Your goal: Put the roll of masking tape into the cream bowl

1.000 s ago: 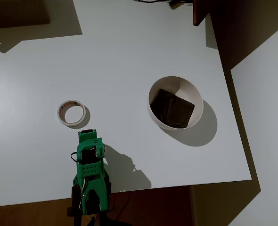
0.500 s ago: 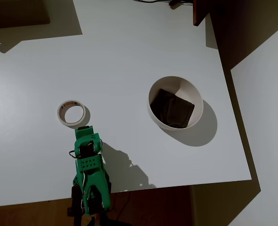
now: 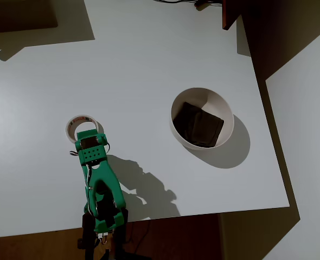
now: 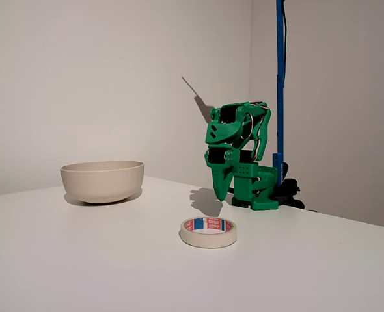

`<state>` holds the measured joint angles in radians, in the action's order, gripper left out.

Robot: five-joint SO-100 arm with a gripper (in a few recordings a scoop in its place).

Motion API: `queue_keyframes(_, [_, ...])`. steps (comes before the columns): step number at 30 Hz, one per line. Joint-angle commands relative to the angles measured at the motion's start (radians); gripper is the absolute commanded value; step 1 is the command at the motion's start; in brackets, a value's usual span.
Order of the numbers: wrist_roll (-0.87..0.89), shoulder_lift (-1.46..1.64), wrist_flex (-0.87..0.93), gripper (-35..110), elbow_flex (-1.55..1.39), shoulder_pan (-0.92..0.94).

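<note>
The roll of masking tape lies flat on the white table at the left; in the fixed view the roll shows a red and blue label on its inner rim. My green gripper points down at a slight tilt and overlaps the roll's near edge in the overhead view. In the fixed view the gripper hangs a little above the table just behind the roll, its fingers together in one point, holding nothing. The cream bowl stands well to the right with dark brown square pieces inside; in the fixed view the bowl is at the left.
The arm's base sits at the table's near edge. The table's right edge runs close beside the bowl. A blue pole rises behind the arm. Bare white table lies between roll and bowl.
The arm has stretched forward. Its gripper head has moved from just short of the roll to over the roll's near edge. Roll and bowl have not moved.
</note>
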<state>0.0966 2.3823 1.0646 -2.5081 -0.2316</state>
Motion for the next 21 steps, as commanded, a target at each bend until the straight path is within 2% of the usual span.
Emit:
queue_keyframes(1, [0.026, -0.038, 0.008, 9, 0.103, -0.02])
queue_keyframes(21, [0.031, -0.225, -0.098, 13, 0.14, 0.008])
